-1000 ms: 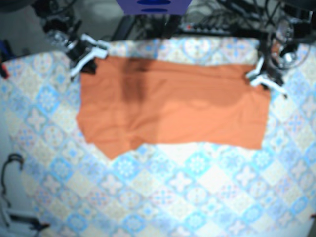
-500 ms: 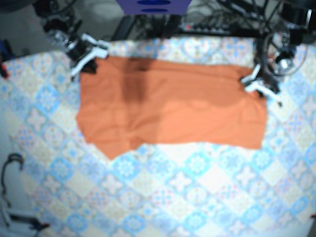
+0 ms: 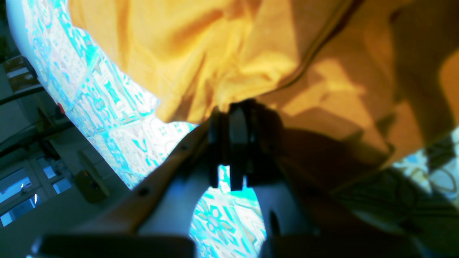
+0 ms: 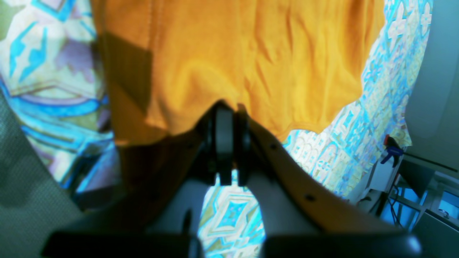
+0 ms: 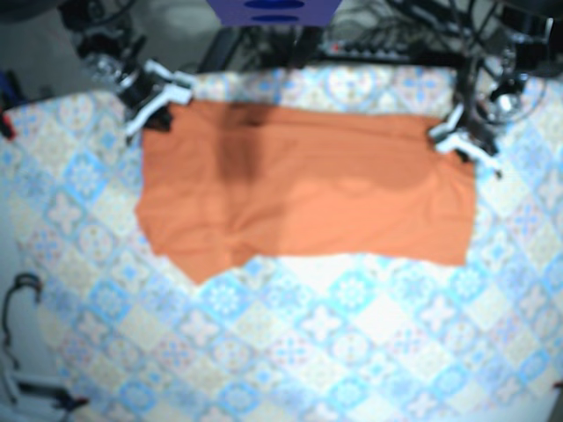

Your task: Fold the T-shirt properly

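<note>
Our right hand (image 5: 148, 112), at the base view's left, has stayed clamped on one far corner of the T-shirt (image 5: 299, 193), which lies folded flat on the table (image 5: 352, 352). Over on the right, our left hand (image 5: 456, 138), jaws together on the other far corner, has crept inward over the last second, drawing that edge with it. We judge the fold is nearly done.
</note>
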Controlling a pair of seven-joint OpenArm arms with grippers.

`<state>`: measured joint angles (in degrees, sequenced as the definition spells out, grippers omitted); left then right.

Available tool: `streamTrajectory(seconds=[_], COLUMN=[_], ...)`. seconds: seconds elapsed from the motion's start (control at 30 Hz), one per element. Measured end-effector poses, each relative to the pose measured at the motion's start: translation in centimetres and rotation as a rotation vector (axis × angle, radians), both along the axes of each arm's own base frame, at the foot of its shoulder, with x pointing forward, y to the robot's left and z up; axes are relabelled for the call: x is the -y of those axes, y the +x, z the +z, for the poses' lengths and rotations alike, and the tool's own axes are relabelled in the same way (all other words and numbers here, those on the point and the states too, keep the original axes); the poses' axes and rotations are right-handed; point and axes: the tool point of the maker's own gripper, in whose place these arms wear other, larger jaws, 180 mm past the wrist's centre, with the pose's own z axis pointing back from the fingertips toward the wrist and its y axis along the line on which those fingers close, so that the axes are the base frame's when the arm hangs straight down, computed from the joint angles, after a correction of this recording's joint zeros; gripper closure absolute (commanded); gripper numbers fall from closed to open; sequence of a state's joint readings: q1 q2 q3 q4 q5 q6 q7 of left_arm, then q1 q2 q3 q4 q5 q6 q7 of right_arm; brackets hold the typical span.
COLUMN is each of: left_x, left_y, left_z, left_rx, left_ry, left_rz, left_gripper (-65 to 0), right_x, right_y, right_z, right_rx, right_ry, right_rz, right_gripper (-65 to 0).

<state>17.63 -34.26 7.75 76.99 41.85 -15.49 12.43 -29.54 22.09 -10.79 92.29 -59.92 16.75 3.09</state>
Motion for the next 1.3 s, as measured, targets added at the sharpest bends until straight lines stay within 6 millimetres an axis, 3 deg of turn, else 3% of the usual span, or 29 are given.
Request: streamTrajectory(seconds=[0.23, 0.33, 0.47, 0.83, 1.07, 1.3], left_x=[0.0, 0.0, -0.1, -0.6, -1.7, -2.5], left_y=[0.1, 0.1, 0.3, 0.7, 0.3, -1.6], left_z=[0.1, 0.1, 0.2, 0.9, 1.2, 1.9], left_rx=[0.003, 0.001, 0.011, 0.035, 0.037, 0.018], left_ry=[-0.001, -0.004, -0.003, -0.01, 0.003, 0.008], left_rz=[0.002, 0.004, 0.005, 0.019, 0.036, 0.055], left_gripper=[0.0, -7.2, -17.8, -34.1, -41.4, -42.0], right_x=[0.0, 0.0, 0.0, 0.0, 0.2, 0.3], right_y=[0.0, 0.0, 0.0, 0.0, 0.1, -0.1], right_z=[0.0, 0.0, 0.0, 0.0, 0.1, 0.0], right_rx=[0.0, 0.0, 0.0, 0.001, 0.005, 0.001], right_ry=[0.0, 0.0, -0.001, 0.0, -0.002, -0.005], right_rz=[0.0, 0.0, 0.0, 0.0, -0.003, -0.003], right_gripper=[0.0, -2.1, -10.3, -24.4, -30.9, -31.5])
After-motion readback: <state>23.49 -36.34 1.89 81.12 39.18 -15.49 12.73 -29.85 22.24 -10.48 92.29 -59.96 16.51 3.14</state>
